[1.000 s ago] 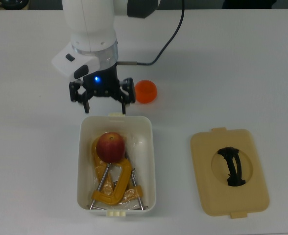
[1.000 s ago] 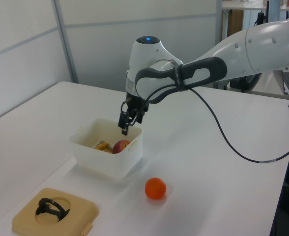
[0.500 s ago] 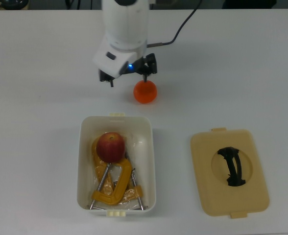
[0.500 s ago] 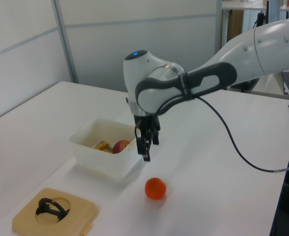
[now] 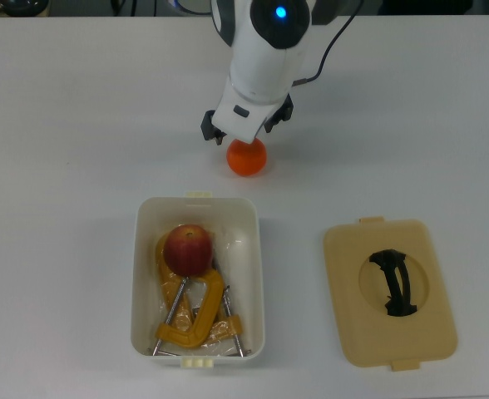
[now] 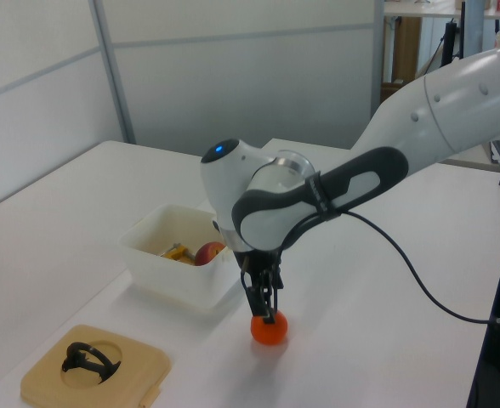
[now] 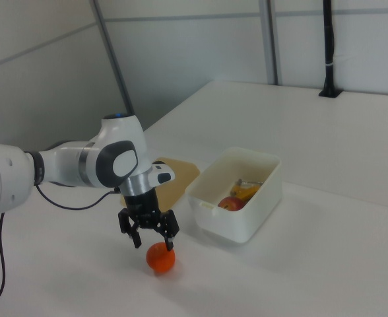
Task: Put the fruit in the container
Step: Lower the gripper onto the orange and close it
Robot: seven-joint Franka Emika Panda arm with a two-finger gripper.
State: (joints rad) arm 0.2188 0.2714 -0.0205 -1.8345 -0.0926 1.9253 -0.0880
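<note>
The orange fruit (image 5: 247,158) lies on the white table just beyond the short end of the white tub (image 5: 258,274). My gripper (image 7: 154,243) is open and hangs straight down over it, its fingertips (image 7: 169,243) level with the top of the orange (image 7: 161,258) on either side. In the left view the gripper (image 6: 267,314) meets the orange (image 6: 269,328) from above. The red apple (image 5: 188,248) rests inside the tub, at the end nearer the orange, on yellow C-clamps (image 5: 199,320). Much of the gripper is hidden under the arm in the top view.
The flat beige lid (image 5: 344,324) with its black handle (image 5: 392,283) lies on the table at the top view's right of the tub. A black cable (image 6: 403,263) trails from the arm. The tub's wall (image 6: 182,280) stands close beside the orange.
The gripper has swung from over the tub's short end to above the orange and dropped down onto it, staying open. The apple, tub and lid have not moved.
</note>
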